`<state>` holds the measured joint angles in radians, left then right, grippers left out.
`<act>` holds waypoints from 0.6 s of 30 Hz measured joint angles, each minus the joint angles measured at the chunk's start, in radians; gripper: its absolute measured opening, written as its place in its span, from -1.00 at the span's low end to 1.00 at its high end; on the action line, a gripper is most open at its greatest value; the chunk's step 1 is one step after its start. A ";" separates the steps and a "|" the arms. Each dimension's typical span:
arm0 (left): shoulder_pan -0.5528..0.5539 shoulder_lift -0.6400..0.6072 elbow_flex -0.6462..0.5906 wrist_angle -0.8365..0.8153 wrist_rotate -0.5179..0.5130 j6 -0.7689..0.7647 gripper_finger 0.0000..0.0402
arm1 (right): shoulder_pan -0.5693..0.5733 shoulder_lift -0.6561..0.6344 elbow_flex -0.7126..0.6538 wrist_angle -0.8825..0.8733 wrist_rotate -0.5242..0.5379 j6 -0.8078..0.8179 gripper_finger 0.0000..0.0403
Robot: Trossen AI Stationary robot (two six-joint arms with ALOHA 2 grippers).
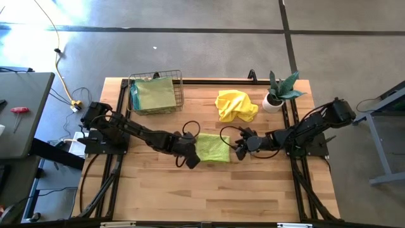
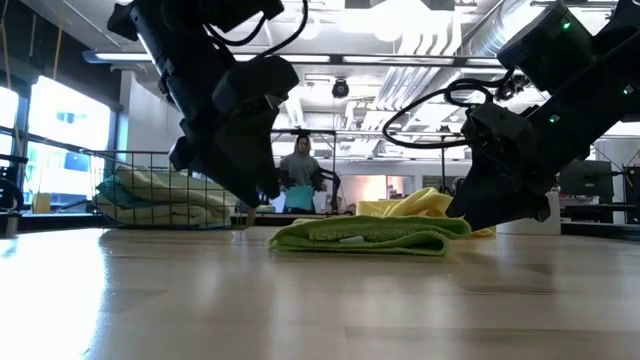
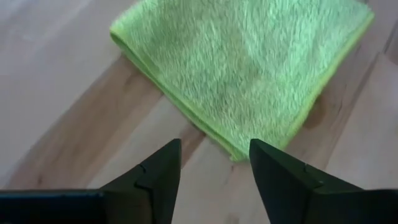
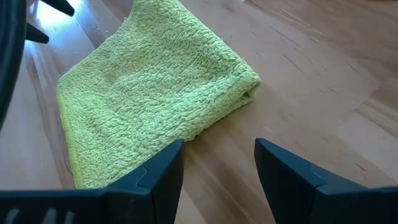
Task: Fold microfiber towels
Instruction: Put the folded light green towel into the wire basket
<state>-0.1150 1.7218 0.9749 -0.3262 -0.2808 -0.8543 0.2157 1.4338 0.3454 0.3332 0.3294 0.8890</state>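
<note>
Because it is soft and limp: the lime towel (image 1: 212,147) looks light and floppy, likely to sag unless taken by a hemmed corner or edge.
Where: folded, mid-table, between both grippers.
Left gripper (image 3: 214,163): fingers apart, empty, just off a corner.
Right gripper (image 4: 219,163): fingers apart, empty, beside the folded edge.
Waiting: yellow towel (image 1: 235,105) crumpled; others in wire basket (image 1: 179,83).

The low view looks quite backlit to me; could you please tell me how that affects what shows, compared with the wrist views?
Low view: bright windows and ceiling lights leave both arms as dark silhouettes, though the lime green towel stays readable. Left wrist view: even light, the towel's pile slightly soft. Right wrist view: crisp weave, mild glare on the wooden table.
</note>
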 joint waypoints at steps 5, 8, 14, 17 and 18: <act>0.005 -0.001 -0.052 0.087 -0.005 -0.042 0.10 | 0.000 0.000 0.000 0.000 0.000 0.000 -0.07; 0.018 -0.001 -0.143 0.248 0.005 -0.123 0.20 | 0.000 0.000 0.000 0.000 0.000 0.000 -0.07; 0.058 -0.001 -0.301 0.597 0.011 -0.241 0.25 | 0.000 0.000 0.000 0.000 0.000 0.000 -0.07; 0.069 0.006 -0.316 0.633 0.008 -0.290 0.25 | 0.000 0.000 0.000 0.000 0.000 0.000 -0.07; 0.070 0.017 -0.315 0.640 0.008 -0.303 0.25 | 0.000 0.000 0.000 0.000 0.000 0.000 -0.07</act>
<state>-0.0452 1.7384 0.6598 0.3134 -0.2726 -1.1571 0.2157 1.4342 0.3454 0.3332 0.3294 0.8890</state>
